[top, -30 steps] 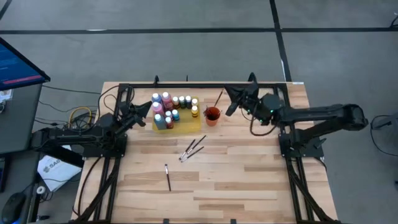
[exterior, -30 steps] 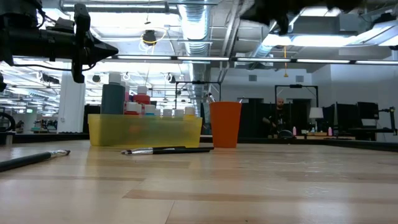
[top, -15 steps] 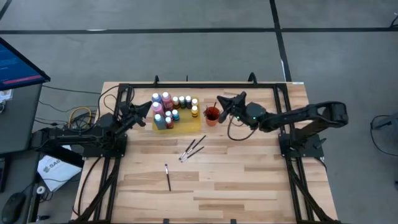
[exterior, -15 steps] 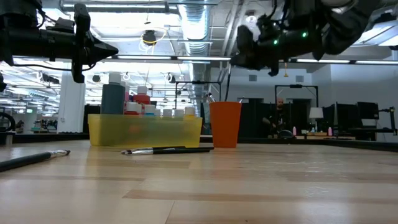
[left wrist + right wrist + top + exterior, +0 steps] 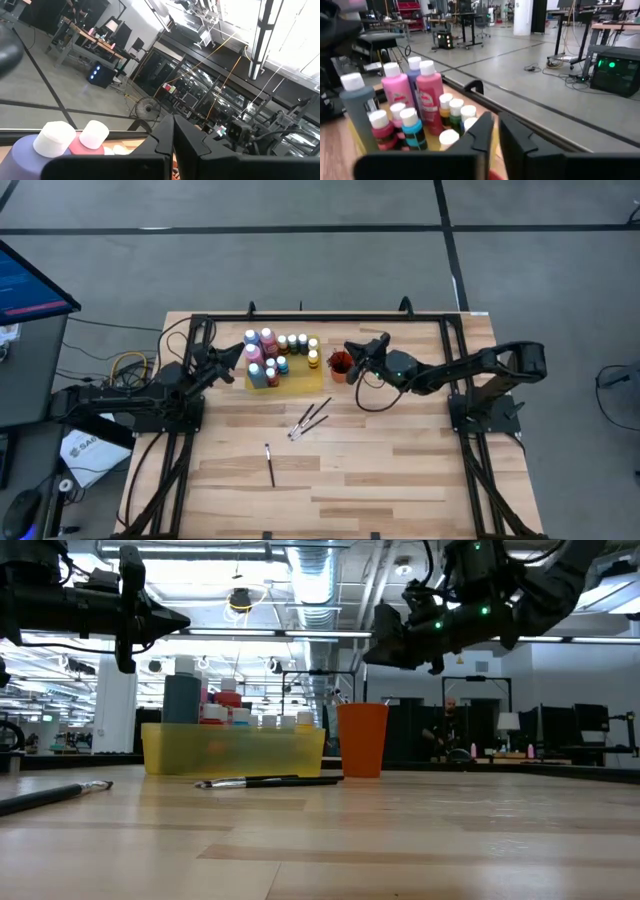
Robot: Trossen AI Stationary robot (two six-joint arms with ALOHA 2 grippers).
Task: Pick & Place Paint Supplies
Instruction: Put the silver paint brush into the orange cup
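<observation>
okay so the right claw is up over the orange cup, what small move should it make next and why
Probably open a bit and lift clear of the cup, then swing toward the loose brushes. The right claw hangs over the cup with its fingers nearly together and nothing visible between them, while three brushes lie mid-table and a fourth brush lies nearer the front edge. The left claw waits shut by the bottles.

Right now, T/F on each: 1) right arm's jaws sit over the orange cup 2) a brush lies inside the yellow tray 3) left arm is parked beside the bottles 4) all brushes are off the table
1) True: the right gripper hovers above the orange cup.
2) False: the yellow tray holds only paint bottles.
3) True: the left gripper waits by the tray, jaws shut.
4) False: three brushes lie mid-table, and a single brush lies nearer the front edge.
</observation>
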